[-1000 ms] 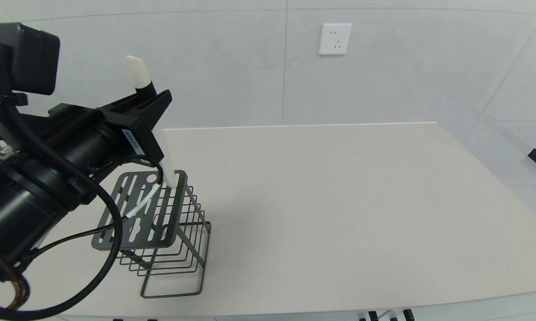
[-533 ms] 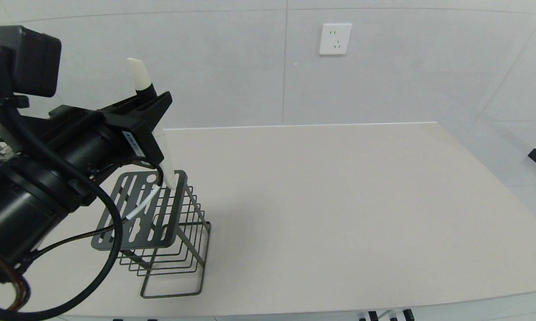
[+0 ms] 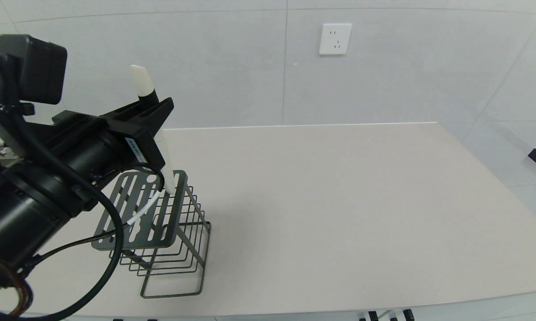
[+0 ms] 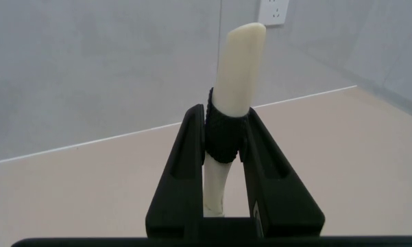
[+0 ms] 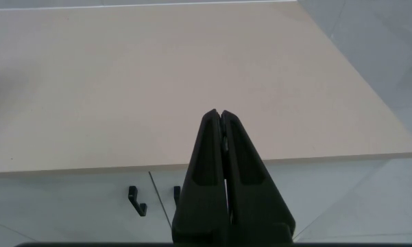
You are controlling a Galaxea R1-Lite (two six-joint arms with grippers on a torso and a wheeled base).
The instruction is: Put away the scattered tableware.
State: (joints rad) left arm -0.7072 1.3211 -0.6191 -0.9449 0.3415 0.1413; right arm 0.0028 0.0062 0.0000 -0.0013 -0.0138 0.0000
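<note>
My left gripper (image 3: pixel 155 112) is shut on a cream-white utensil (image 3: pixel 141 81) with a black band, held nearly upright. Its lower end (image 3: pixel 169 180) reaches the far right corner of the slotted top plate of a dark wire rack (image 3: pixel 161 249). The rack stands on the left part of the beige table (image 3: pixel 339 200). In the left wrist view the utensil (image 4: pixel 240 65) rises between the two black fingers (image 4: pixel 189 151) of that gripper (image 4: pixel 224 134). My right gripper (image 5: pixel 223 120) is shut with nothing in it, and hangs over the table's near edge (image 5: pixel 192 165).
A white wall socket (image 3: pixel 335 39) sits on the grey wall behind the table. The tabletop to the right of the rack is bare. Black hooks (image 5: pixel 138 202) hang under the table's near edge.
My left arm has sunk slightly, carrying the utensil a little lower and to the right above the rack's top plate. The rack has not moved.
</note>
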